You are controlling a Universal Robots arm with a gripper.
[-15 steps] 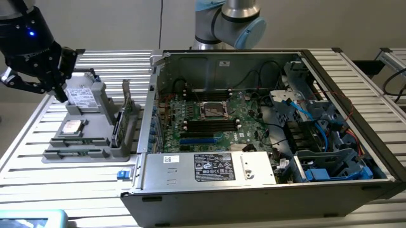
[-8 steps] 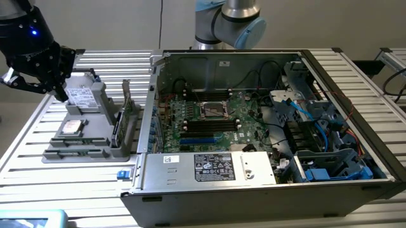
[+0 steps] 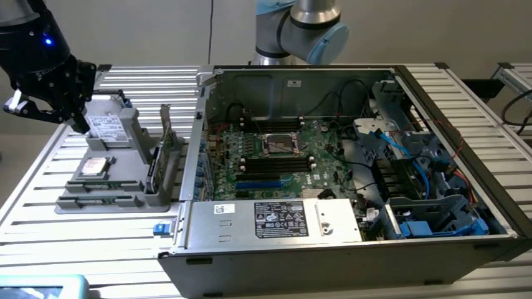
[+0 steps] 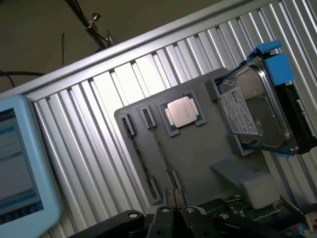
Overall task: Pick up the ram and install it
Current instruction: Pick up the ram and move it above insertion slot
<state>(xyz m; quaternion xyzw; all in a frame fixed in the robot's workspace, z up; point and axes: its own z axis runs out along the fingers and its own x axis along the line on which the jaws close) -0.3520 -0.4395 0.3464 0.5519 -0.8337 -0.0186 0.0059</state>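
One corner of a pale blue, round-edged screen device [image 3: 33, 286] lies nearest, on the ribbed aluminium table [image 3: 99, 249]. Just past it stands the open black and silver metal computer case [image 3: 332, 258], laid on its side with the panel off, presumably so the board can be reached from above. Inside, against the near wall, is the silver power supply box with a dark label [image 3: 278, 219]. Beyond that lies the green motherboard [image 3: 328, 149], whose long black memory slots [image 3: 275, 163] look empty. Blue cables and drive cages fill the end toward the exterior view's right.

Beside the case, toward the exterior view's left, a grey moulded plastic holder tray [image 3: 124, 177] keeps each part in its own recess, likely so that each can be found in a fixed place. At its near end the ram [image 3: 101, 185], a thin green stick, appears to stand on edge between end clips, not yet picked up. Behind it sits a square silver processor chip [image 3: 94, 166], and along the side nearest the case a taller green card [image 3: 166, 146] stands upright. At the far end a silver hard drive in a blue caddy [image 3: 108, 124] leans propped up.

The black gripper [image 3: 50, 115] hovers high over the tray, nearer the ram than the drive. It is closed. It seems to carry nothing.
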